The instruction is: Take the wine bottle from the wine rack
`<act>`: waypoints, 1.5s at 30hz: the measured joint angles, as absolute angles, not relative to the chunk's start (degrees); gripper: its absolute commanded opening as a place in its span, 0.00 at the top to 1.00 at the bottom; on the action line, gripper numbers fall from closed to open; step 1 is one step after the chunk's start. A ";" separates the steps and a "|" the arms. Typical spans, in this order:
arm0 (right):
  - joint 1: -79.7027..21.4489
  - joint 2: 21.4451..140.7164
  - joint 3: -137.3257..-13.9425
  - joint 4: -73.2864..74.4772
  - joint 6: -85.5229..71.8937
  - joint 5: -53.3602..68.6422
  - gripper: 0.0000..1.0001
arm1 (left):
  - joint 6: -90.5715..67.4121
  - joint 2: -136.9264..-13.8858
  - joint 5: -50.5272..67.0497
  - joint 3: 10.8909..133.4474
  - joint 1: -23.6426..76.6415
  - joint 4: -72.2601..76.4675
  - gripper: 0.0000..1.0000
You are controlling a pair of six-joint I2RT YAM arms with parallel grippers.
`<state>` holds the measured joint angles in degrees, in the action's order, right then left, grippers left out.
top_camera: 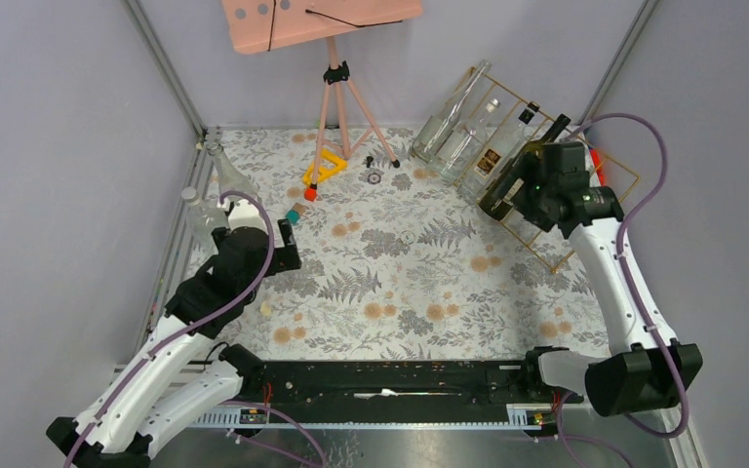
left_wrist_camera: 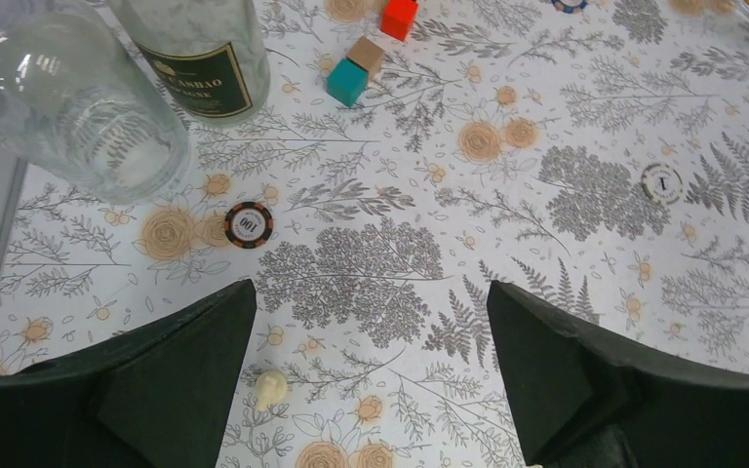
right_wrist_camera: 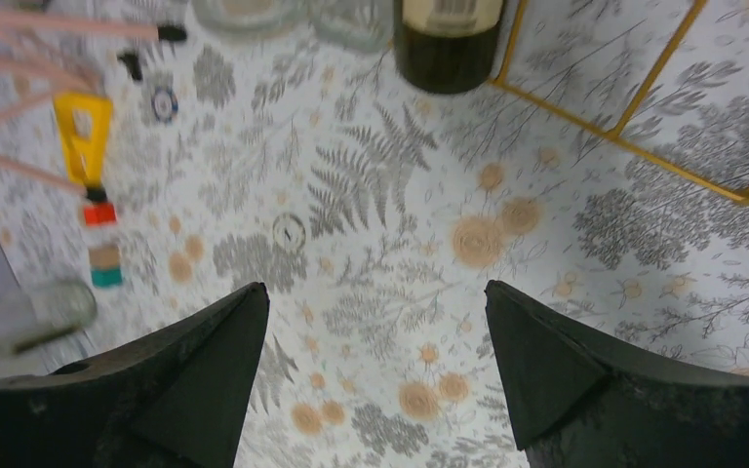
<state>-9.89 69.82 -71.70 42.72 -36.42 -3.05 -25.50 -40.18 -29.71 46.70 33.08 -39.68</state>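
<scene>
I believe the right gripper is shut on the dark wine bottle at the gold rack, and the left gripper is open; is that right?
No: the right gripper is open; the right wrist view shows the dark wine bottle ahead of it, at the gold rack. The left gripper is open.

Wine bottle: base only, ahead of the right gripper; rest cut by top edge.
Wine rack: few wires ahead-right; remainder beyond frame edges.

Pink tripod stand, yellow triangle, teal block, poker chip.
</scene>
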 measured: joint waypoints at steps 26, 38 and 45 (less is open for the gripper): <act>3.99 104.38 -101.41 30.85 -35.70 -12.19 0.34 | -24.62 -39.29 -25.63 45.06 37.15 -43.66 0.01; 4.08 111.90 -109.34 30.04 -32.16 -16.45 0.39 | -24.01 -39.18 -25.45 45.04 37.15 -43.68 0.01; 4.08 112.92 -109.67 30.06 -31.27 -18.55 0.42 | -23.99 -39.24 -25.45 45.04 37.15 -43.68 0.01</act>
